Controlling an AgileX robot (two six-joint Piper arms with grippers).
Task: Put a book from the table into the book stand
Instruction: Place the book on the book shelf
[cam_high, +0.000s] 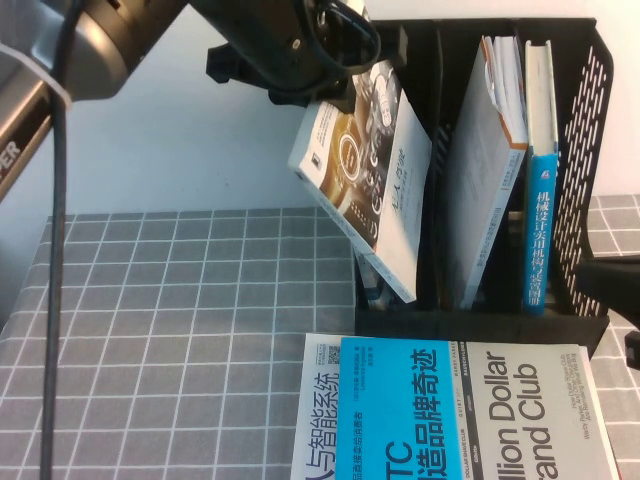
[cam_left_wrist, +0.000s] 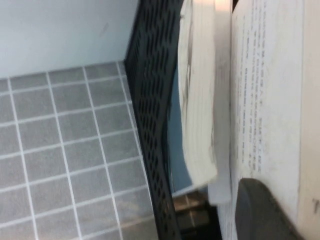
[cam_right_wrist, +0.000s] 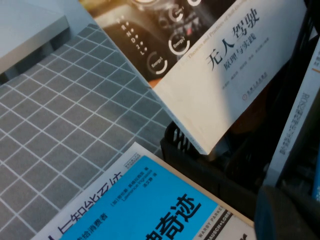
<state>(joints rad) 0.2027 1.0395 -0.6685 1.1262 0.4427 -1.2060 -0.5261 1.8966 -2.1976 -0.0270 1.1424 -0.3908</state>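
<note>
The book (cam_high: 375, 170), half white with a black title and half dark with round gauges, hangs tilted over the book stand's left compartment, its lower corner down inside. My left gripper (cam_high: 335, 60) is shut on its top edge. In the left wrist view one dark finger (cam_left_wrist: 260, 210) presses flat on the book (cam_left_wrist: 270, 100), next to the stand's mesh wall (cam_left_wrist: 152, 100). The black book stand (cam_high: 580, 120) rises at the back right of the grid-cloth table (cam_high: 200, 320). My right gripper (cam_high: 615, 285) sits low at the stand's right side, looking at the book (cam_right_wrist: 215, 75) and the stand (cam_right_wrist: 210, 165).
A pale book (cam_high: 490, 180) leans in the middle compartment and a blue-spined book (cam_high: 538, 220) stands in the right one. Another book's white pages (cam_left_wrist: 197, 100) show in the left compartment. The blue-and-white Dollar Club book (cam_high: 460, 410) lies on a white book (cam_high: 318, 420) in front.
</note>
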